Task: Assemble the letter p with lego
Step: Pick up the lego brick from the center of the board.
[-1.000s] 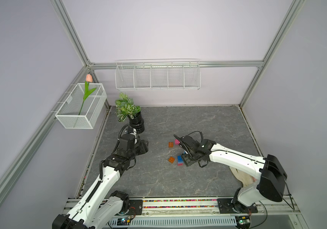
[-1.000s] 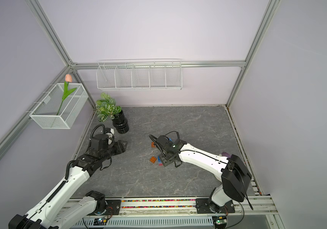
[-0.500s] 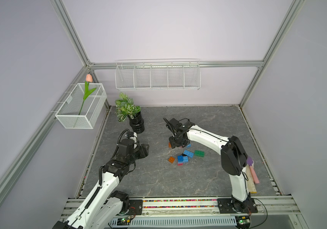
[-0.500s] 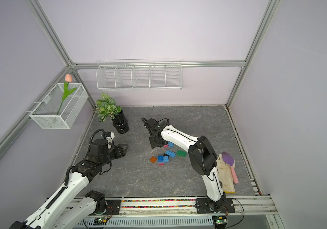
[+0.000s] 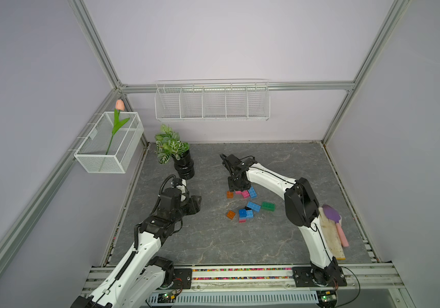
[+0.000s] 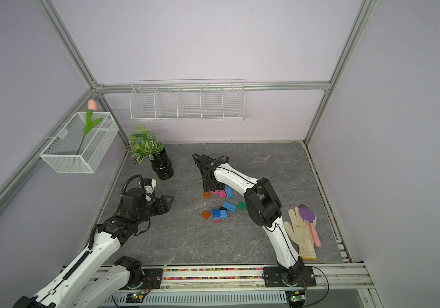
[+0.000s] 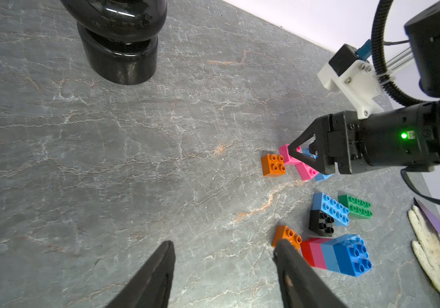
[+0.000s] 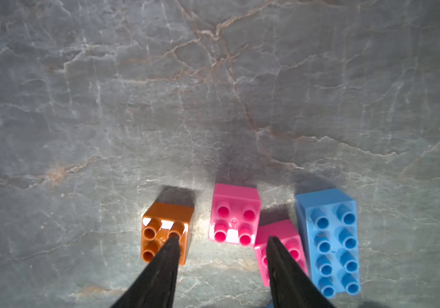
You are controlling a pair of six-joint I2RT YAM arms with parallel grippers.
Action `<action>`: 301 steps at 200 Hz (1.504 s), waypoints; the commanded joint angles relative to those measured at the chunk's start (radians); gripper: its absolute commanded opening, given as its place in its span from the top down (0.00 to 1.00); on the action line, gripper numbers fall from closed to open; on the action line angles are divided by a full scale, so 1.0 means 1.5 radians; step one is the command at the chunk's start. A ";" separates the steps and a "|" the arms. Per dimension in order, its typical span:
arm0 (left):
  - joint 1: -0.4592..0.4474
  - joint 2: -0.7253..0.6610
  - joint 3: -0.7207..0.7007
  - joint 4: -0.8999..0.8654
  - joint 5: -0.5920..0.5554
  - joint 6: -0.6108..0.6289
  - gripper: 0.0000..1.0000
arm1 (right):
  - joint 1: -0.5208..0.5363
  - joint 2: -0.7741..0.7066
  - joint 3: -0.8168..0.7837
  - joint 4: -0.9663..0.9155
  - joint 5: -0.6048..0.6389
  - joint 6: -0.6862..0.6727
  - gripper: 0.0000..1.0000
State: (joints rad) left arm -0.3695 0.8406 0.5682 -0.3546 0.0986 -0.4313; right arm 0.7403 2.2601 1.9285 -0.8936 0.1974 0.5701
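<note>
Plainly the right fingers (image 8: pixel 160 272), spread and empty, overhang the orange brick (image 8: pixel 168 212) beside the pink brick (image 8: pixel 236 197) on the desk (image 8: pixel 107 106) and may shove it askew when closing; the left fingers (image 7: pixel 155 277), also spread, hang well apart.

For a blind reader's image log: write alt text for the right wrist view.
The right gripper hangs open and empty over a row of lego bricks on a grey marbled table. One fingertip overlaps an orange square brick, the other a pink brick beside a light blue oblong brick; a second pink square brick shows in the gap between them.
</note>
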 commanded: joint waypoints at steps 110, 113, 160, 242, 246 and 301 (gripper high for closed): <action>-0.003 0.004 -0.003 0.008 -0.004 0.011 0.37 | -0.011 0.058 0.027 -0.025 0.013 0.020 0.54; -0.003 0.004 -0.003 0.008 -0.005 0.011 0.37 | -0.012 0.058 0.027 -0.024 0.012 0.019 0.54; -0.003 0.002 -0.003 0.007 -0.011 0.011 0.37 | -0.012 0.051 0.018 -0.018 0.010 0.017 0.55; -0.004 0.007 -0.004 0.009 -0.013 0.012 0.37 | -0.012 0.028 -0.003 -0.008 0.010 0.018 0.67; -0.004 0.008 -0.003 0.010 -0.014 0.012 0.37 | -0.012 0.027 -0.005 -0.007 0.010 0.018 0.68; -0.021 0.015 0.011 0.026 0.005 0.009 0.48 | -0.010 -0.061 -0.051 0.011 -0.003 0.009 0.75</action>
State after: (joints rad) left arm -0.3744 0.8520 0.5682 -0.3447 0.0933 -0.4271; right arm 0.7280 2.2913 1.8881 -0.8886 0.2035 0.5766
